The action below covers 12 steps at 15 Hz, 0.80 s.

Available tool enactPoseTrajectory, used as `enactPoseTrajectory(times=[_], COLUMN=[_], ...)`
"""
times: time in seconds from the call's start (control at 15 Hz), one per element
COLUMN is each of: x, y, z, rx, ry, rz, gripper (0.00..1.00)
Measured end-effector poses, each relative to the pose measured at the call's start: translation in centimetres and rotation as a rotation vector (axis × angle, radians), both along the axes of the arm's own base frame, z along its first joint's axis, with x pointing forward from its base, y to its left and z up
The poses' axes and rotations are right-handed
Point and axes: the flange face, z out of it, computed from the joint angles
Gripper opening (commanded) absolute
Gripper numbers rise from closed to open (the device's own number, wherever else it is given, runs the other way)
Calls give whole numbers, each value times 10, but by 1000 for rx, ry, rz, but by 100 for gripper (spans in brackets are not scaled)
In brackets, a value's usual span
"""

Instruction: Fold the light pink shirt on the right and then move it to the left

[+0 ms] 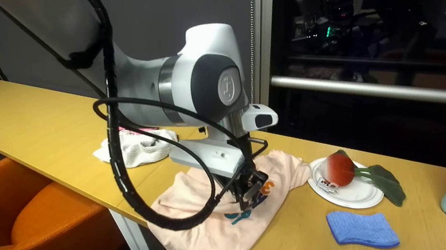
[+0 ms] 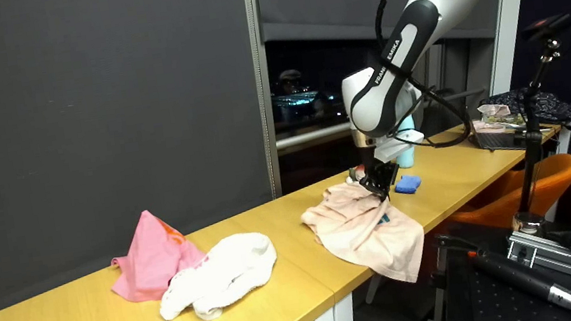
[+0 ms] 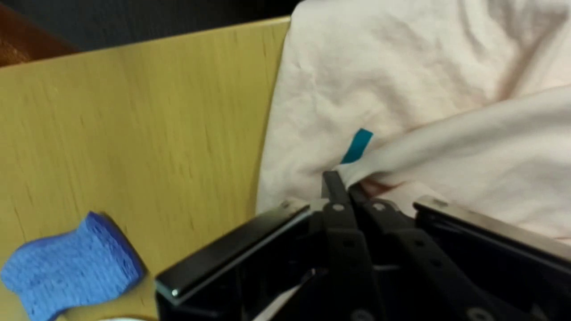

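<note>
dark window glass (image 1: 363, 44) is recorded at upper right of an exterior view, beyond a yellow table (image 1: 19, 117). the light pink shirt (image 1: 202, 243) is found at lower centre, overhanging the table's edge, orange and teal lettering exposed. by the wrist view alone the grip is clarified: a fold of the shirt is clamped by the gripper (image 3: 344, 183), its fingers clenched. a peaked pink cloth (image 2: 156, 259) is disclosed at left of an exterior view; where the arm (image 1: 140, 84) intervenes, only a sliver is seen. on a white plate (image 1: 359, 196), a red-and-white plush (image 1: 340, 169) with green leaves (image 1: 387, 184) is borne. contents of a dark bin (image 2: 499, 141), at right of an exterior view, cannot be identified.
</note>
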Motion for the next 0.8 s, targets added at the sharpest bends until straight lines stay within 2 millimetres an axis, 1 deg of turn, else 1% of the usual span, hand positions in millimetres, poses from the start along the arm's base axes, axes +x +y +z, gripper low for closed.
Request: enactPoseTrajectory(times=[0.07,0.2,0.33,0.4,0.53,0.67,0.73,0.8], x=[-10,-23,-29,-30,-28,-25,-22,-20], y=[-6,-20,-27,-29,-31,-33,-35,-37], z=[-9,-25,-34,-36,-32,-23,-16,-8], rx=[0,-4,-9,-11,-17,-23,-27,-32], ry=[19,45,52,53,43,22,8,-8], rz=[-24,-69,-101,-114,-132,-149,-158,-168], gripper=[29,42,56,63,78,93,99,100])
